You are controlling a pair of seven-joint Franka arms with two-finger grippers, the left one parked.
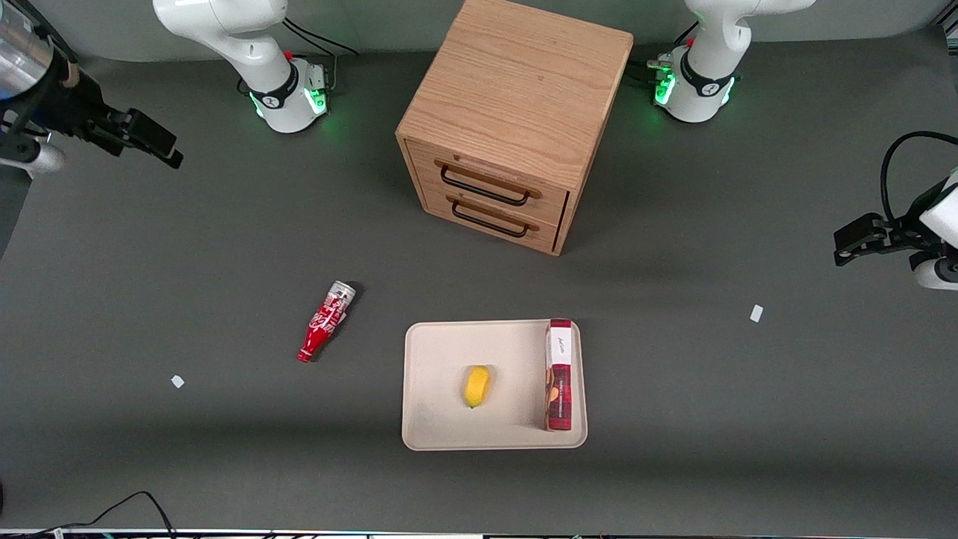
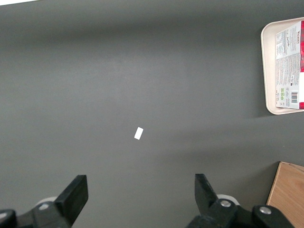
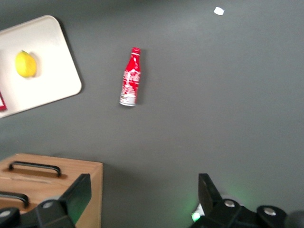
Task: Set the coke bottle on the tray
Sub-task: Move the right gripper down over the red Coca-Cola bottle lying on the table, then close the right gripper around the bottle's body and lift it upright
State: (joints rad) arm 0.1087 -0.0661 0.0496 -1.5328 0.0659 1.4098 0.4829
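Grey table: hand raised, fingers spread, well apart from coke bottle.

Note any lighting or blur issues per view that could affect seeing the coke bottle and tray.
Front view: even light, soft shadows, coke bottle and tray crisp; the claw hangs open, high toward the working arm's end. Right wrist view: slightly soft, tray washed out bright, lemon still readable. Left wrist view: sharp, only the tray's corner and the box show.
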